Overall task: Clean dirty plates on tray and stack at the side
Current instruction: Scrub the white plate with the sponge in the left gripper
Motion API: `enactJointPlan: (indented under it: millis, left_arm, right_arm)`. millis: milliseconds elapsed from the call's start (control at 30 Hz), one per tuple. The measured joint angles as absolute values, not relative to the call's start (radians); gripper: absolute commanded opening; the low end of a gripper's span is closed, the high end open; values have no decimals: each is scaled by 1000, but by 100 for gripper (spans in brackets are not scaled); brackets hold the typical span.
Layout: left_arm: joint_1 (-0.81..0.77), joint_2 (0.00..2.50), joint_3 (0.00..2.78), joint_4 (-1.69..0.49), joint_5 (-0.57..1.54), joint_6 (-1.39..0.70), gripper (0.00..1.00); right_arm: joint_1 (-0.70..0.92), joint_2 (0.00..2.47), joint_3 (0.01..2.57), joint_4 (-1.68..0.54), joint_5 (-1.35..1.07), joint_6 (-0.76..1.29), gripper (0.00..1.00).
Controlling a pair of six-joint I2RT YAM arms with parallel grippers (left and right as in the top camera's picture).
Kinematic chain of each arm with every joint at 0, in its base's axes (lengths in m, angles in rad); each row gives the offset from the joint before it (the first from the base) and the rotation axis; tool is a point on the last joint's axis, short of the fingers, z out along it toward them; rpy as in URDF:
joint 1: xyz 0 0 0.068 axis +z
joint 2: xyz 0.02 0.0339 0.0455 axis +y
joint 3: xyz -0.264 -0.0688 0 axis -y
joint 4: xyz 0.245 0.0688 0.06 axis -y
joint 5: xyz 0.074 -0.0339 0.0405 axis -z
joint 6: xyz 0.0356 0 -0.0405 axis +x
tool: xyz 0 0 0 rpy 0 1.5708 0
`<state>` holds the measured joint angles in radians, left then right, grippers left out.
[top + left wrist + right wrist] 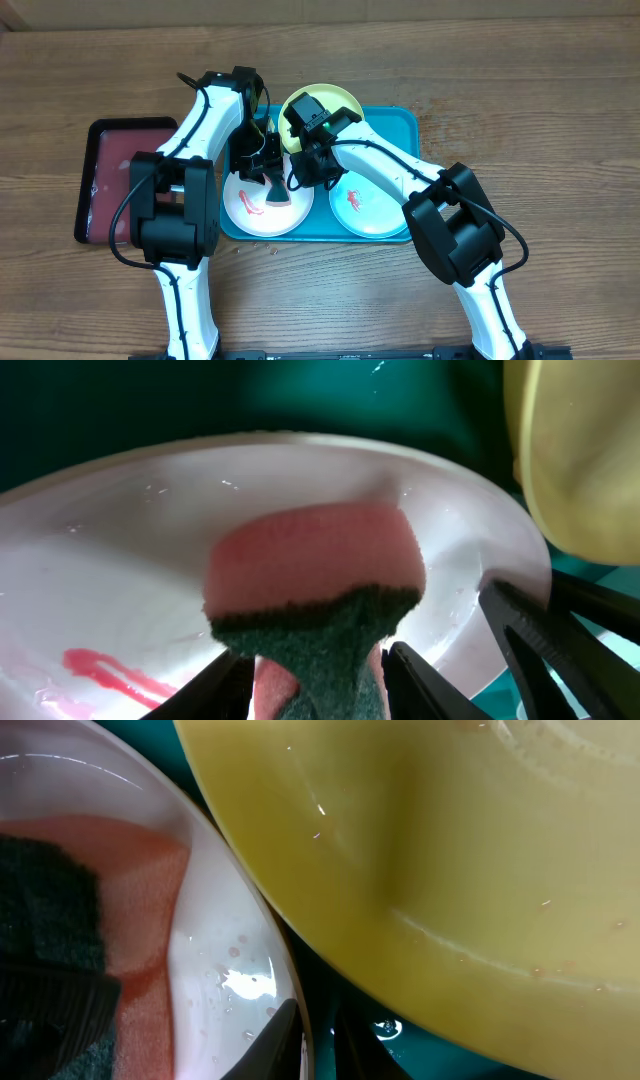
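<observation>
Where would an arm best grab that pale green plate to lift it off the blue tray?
The pale green plate lies flat and looks too wide for the jaws to span, so pinch its thin raised rim. The right edge is probably best, coming from the right, because the white plate crowds its left side.

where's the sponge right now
In the left wrist view the sponge sits centre frame, gripped by the left tool against the white plate, with the yellow-green plate at the frame's right.
</observation>
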<state>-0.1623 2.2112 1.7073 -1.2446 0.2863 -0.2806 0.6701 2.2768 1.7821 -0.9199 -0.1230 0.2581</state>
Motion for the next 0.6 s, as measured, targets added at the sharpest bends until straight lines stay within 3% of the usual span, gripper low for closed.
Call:
enactJointPlan:
  millis: [100, 267, 400, 600]
  left_arm:
    - [-162, 2211, 1700, -1237, 289, -276, 41]
    - [-162, 2211, 1636, -1191, 300, -280, 16]
    - [-162, 2209, 1623, -1185, 306, -278, 4]
    - [-165, 2206, 1623, -1207, 240, -313, 4]
  right_arm:
    - [670, 2277, 1782, -920, -123, 258, 14]
    - [670, 2277, 1782, -920, -123, 258, 14]
    - [670, 2277, 1782, -920, -123, 258, 14]
    - [670, 2277, 1782, -920, -123, 258, 14]
